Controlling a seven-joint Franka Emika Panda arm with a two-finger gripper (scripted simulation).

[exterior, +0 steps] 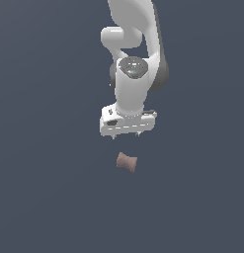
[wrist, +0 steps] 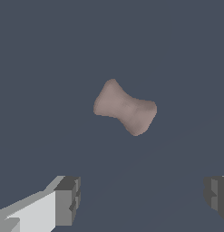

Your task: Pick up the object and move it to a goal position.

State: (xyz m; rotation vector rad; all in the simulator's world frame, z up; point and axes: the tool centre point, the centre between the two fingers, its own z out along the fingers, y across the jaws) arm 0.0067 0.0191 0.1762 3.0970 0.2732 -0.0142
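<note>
On the plain dark grey-blue surface (exterior: 49,197), toward the middle of the exterior view and slightly to that view's right, the object (exterior: 126,162) is lying by itself, a small reddish-brown matte lump pinched in at its waist like a bow-tie, its two flared ends sitting at a slant rather than square to the frame. Above it in the exterior view, the white arm (exterior: 136,64) is reaching down from the top of the picture, and the gripper (exterior: 126,136) is hanging over the lump with a clear gap of bare surface showing between the two, so nothing is touching. The claw is standing wide: in the wrist view the two grey fingers (wrist: 68,199) are showing at opposite sides of the picture, well apart, with the object (wrist: 125,108) lying beyond them on the surface and not between the pads, and it is looking narrower than the spread of the jaws. Nothing is being held. No box, bin, tray or other container is appearing in either view, and no marker for a goal spot is showing either
</note>
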